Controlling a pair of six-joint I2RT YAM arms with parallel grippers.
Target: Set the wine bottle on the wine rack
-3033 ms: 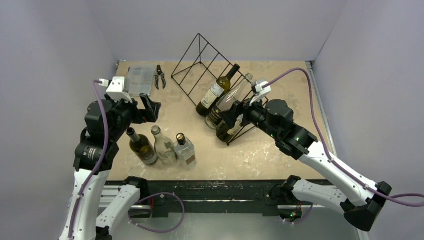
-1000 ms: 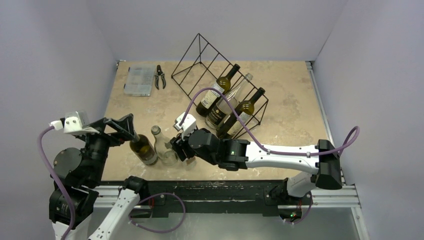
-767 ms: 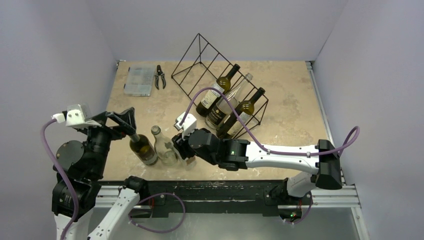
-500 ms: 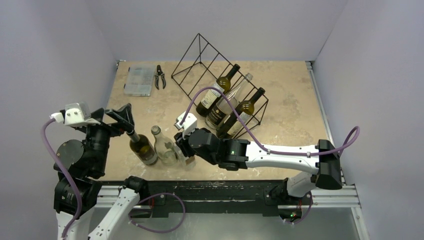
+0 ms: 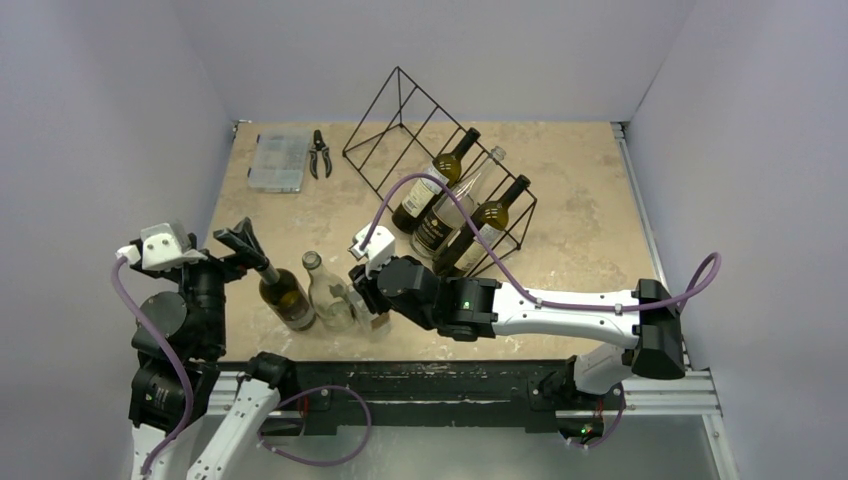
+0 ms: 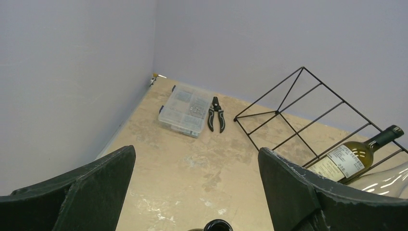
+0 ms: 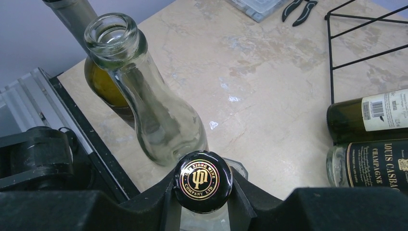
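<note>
The wine bottle (image 5: 374,312), clear glass with a black gold-printed cap (image 7: 203,179), stands upright at the table's near edge. My right gripper (image 5: 367,298) is shut on its neck just under the cap, its fingers (image 7: 168,199) pressed on both sides. The black wire wine rack (image 5: 400,118) stands at the back and carries three bottles (image 5: 432,182) at its right end. My left gripper (image 5: 248,243) hangs open above the dark green bottle (image 5: 284,297). In the left wrist view that bottle's mouth (image 6: 217,225) shows low between the spread fingers (image 6: 91,190).
A clear uncapped bottle (image 5: 327,293) stands between the dark green one and the gripped one, almost touching it (image 7: 146,118). A clear plastic parts box (image 5: 279,161) and black pliers (image 5: 320,153) lie at the back left. The rack's left slots (image 6: 288,108) hold nothing.
My right gripper's jaws have shut on the capped bottle's neck. The left arm has drifted left and nearer, keeping its open gripper over the dark bottle.
</note>
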